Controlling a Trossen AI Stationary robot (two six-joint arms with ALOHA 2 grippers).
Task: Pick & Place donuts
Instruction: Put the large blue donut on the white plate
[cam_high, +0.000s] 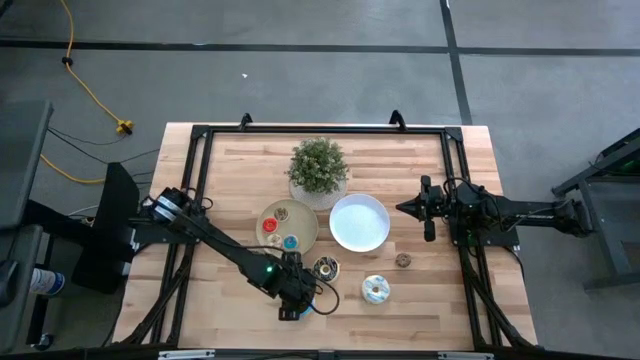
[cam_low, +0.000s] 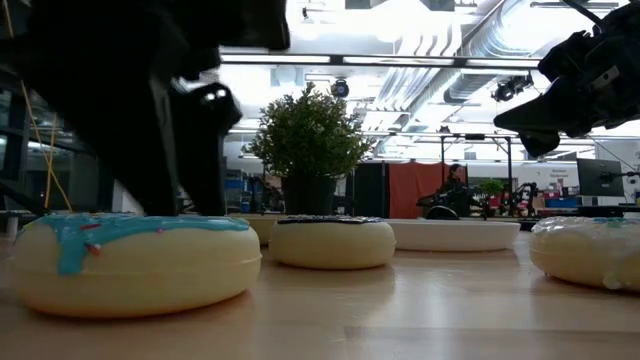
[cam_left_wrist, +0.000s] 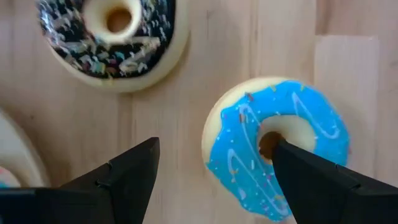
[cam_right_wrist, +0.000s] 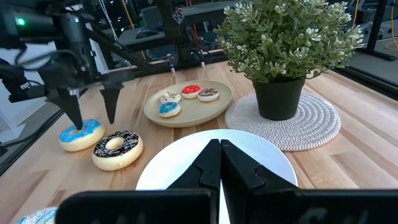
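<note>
Donuts lying flat on table and plate.
Blue-iced donut (cam_left_wrist: 277, 146) beside chocolate sprinkled donut (cam_left_wrist: 112, 37); white-iced donut (cam_high: 376, 290) apart; small donuts (cam_right_wrist: 183, 98) on tan plate (cam_right_wrist: 214, 111).

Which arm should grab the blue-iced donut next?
Left. The left gripper is open right over the blue-iced donut, one finger at its hole. The right gripper is shut, hovering off by the white plate.

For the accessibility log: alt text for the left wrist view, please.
The left gripper is open over a blue-iced donut, one finger at its hole, the other on bare wooden table. A chocolate-sprinkled donut lies apart beyond it.
</note>
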